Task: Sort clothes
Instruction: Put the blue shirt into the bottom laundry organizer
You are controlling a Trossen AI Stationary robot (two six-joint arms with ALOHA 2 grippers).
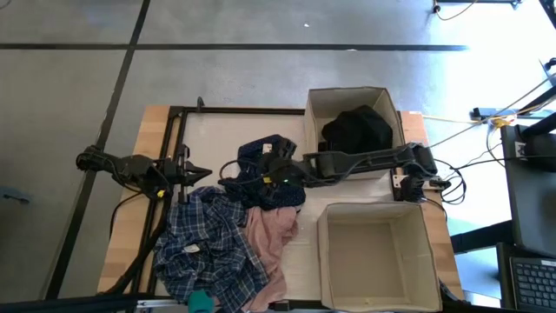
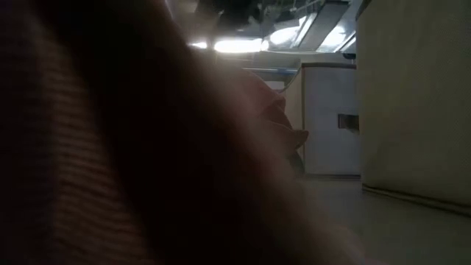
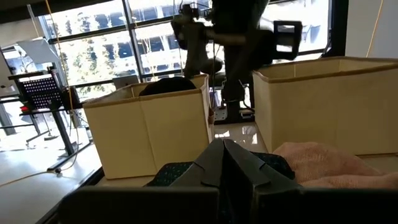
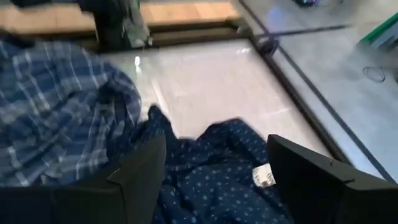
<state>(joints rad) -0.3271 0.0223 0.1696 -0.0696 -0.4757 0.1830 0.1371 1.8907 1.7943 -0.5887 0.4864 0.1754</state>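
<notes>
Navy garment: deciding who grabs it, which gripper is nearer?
Right. The right gripper hangs open directly over the navy garment; the left gripper waits beside the pile.

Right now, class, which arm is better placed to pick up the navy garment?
Right. The right pincer hangs open directly over the navy dotted garment, fingers on either side of it. The left pincer waits shut at the table's left edge.

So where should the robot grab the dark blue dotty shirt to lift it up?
Probably from straight above, at the raised bunched folds in the middle of the navy garment. It lies crumpled in a heap on the table, so its humps give the fingers something to pinch, while its flat edges tuck against the plaid shirt. The right hand is open over it; the left hand waits beside the pile.
</notes>
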